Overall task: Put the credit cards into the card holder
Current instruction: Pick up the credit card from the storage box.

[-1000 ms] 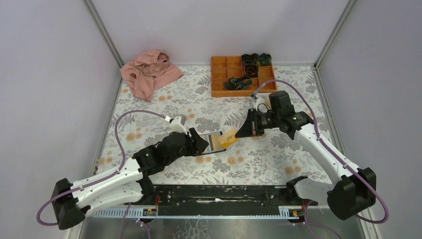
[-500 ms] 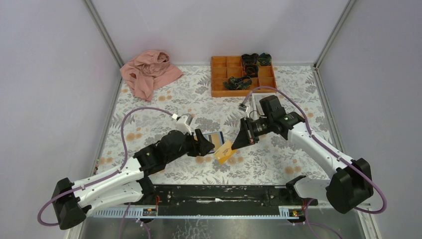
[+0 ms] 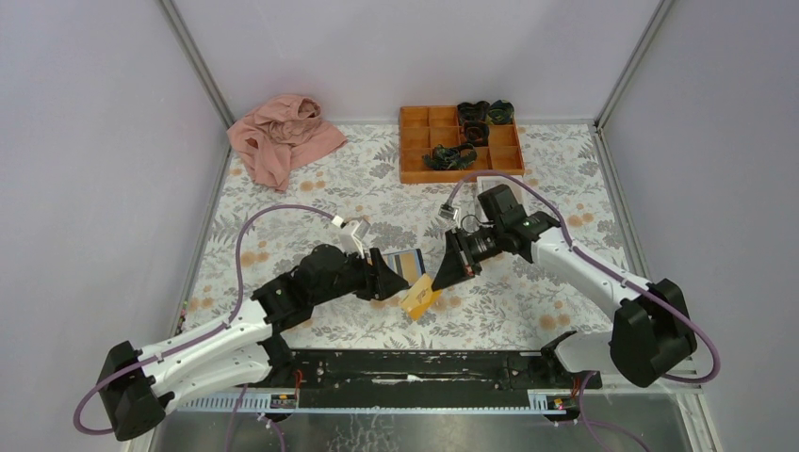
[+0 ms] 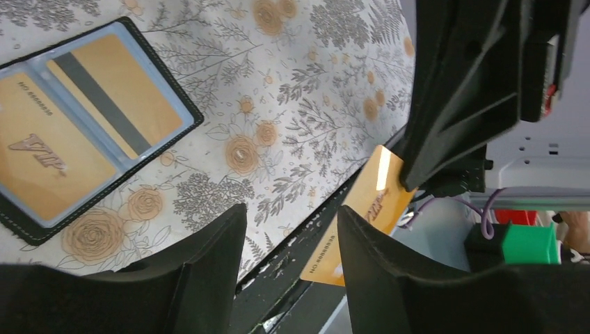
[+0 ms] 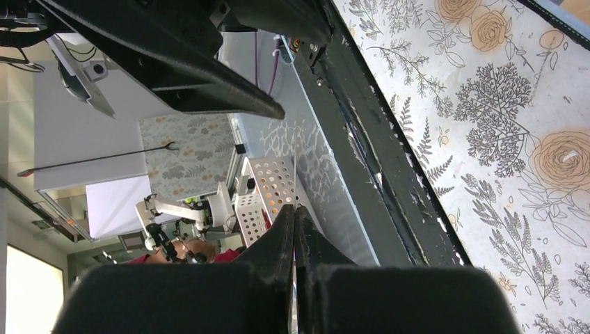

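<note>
The card holder (image 4: 83,136) lies open on the flowered cloth, two orange-yellow credit cards (image 4: 42,160) tucked in its light-blue pockets; in the top view the card holder (image 3: 407,263) shows just beyond my left gripper (image 3: 392,280). My right gripper (image 3: 441,276) is shut on a third orange credit card (image 3: 419,297), which hangs tilted above the cloth. In the left wrist view that card (image 4: 358,223) sits just past the right fingertip of my left gripper (image 4: 292,216), whose jaws stand apart with nothing between them. My right gripper (image 5: 293,212) shows its pads pressed together, the card edge-on.
An orange compartment tray (image 3: 415,151) with dark items stands at the back. A pink cloth (image 3: 283,137) lies bunched at the back left. A small white tray (image 3: 492,181) peeks out behind the right arm. A black rail (image 3: 415,367) runs along the near edge.
My right gripper has carried the orange card left and toward the near edge, close to the left fingertips. The left gripper has shifted slightly and its jaws have narrowed a little.
</note>
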Motion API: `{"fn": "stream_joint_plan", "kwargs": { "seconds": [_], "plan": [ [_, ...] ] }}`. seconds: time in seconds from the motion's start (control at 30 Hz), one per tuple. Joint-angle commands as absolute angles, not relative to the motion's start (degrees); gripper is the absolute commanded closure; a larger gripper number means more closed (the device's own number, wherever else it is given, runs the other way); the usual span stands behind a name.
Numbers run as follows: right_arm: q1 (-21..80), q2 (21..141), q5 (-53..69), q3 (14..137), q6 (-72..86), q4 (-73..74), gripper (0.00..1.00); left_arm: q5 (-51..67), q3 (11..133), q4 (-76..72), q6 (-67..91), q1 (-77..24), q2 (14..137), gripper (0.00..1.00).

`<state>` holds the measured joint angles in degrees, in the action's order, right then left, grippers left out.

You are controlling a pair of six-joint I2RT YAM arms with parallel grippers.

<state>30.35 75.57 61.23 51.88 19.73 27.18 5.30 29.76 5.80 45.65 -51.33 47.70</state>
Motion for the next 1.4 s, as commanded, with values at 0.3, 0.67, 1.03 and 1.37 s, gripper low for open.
{"fn": "stream_joint_plan", "kwargs": {
  "seconds": [0.3,0.67,1.03,1.37],
  "plan": [
    [32.11,80.04,66.75,52.33,20.86,20.25,1.0,17.47,27.57,-0.98,44.65,-47.83,48.94,0.43],
    [32.43,86.36,71.19,51.73,22.04,13.86,1.0,25.2,25.8,-5.03,45.14,-43.47,50.49,0.49],
    [32.54,89.48,72.77,53.82,22.45,11.82,1.0,29.23,25.5,-8.65,45.97,-42.66,53.8,0.57],
    [32.52,91.42,73.16,54.75,22.18,11.61,1.0,29.91,25.91,-8.94,45.94,-41.76,55.14,0.92]
  ]
}}
